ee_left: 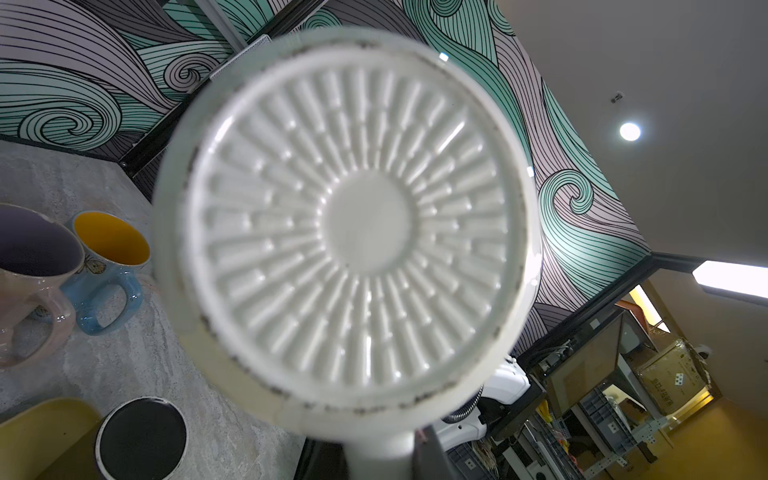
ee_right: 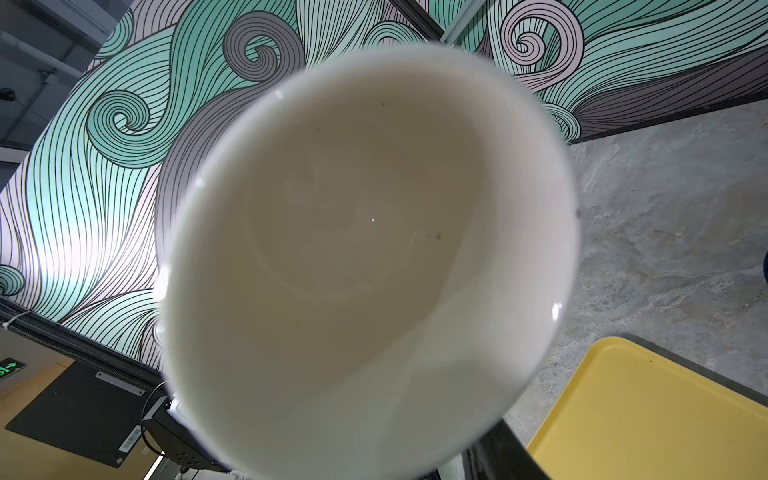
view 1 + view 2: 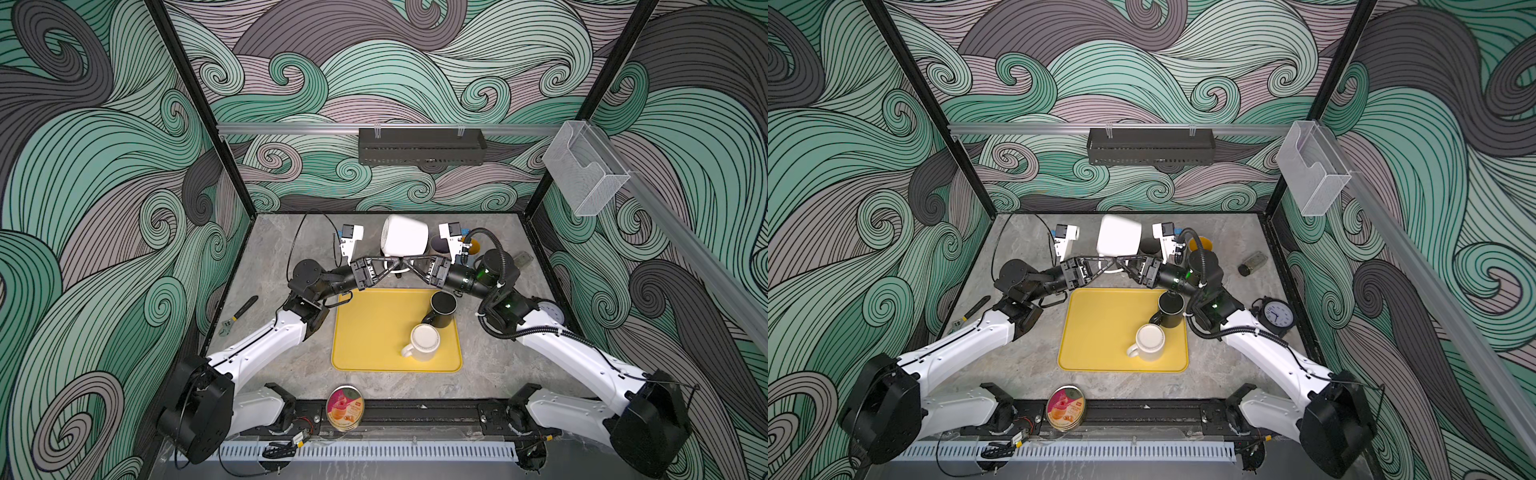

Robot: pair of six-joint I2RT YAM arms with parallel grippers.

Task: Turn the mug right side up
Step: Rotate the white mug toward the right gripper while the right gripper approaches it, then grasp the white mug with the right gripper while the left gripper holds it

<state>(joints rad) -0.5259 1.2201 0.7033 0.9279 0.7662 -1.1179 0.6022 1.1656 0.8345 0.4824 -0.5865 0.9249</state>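
Above the bench (image 3: 478,374), behind the yellow tray (image 3: 365,332), the white mug (image 3: 405,239) hangs on its side, mid-flip. Your left fingers (image 3: 382,259) pinch its handle. Whether the right fingers (image 3: 419,258) grip, you cannot tell. The next move likely calls for rolling its mouth upward.

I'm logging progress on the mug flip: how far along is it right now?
Done: the white mug is off the table and tipped onto its side, base facing the left wrist camera, mouth facing the right one. In hand: the left gripper is shut on its handle; the right gripper meets it there, grip unclear. Left: rotate the mouth upward and set it down.
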